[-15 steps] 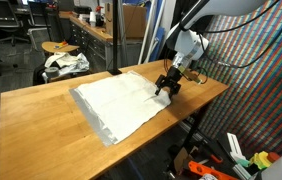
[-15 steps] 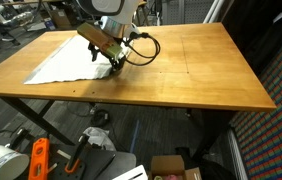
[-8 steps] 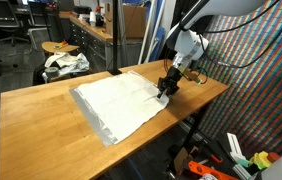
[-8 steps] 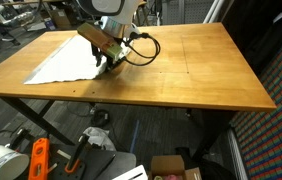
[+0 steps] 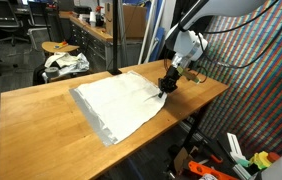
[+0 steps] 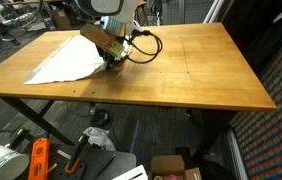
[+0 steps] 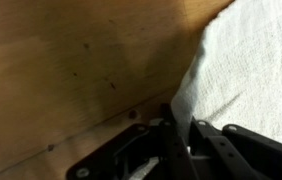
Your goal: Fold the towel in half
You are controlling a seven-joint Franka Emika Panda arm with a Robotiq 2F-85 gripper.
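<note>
- The large thin white rectangular cloth towel with a grey border (image 5: 116, 100) lies spread in one flat layer on the light wooden tabletop (image 5: 36, 120). Its left edge and its corners on that side rest flat on the wood, so no fold has been made yet
- At the towel's right edge in an exterior view, the jaws of the white robot arm (image 5: 187, 45) are down at the cloth. The wrist view shows them drawn nearly together with the edge of the towel (image 7: 251, 70) pinched between them
- Judged from this, only the grasp is done. The pinched edge has yet to be lifted, carried leftward over the cloth, laid along the opposite edge and let go
</note>
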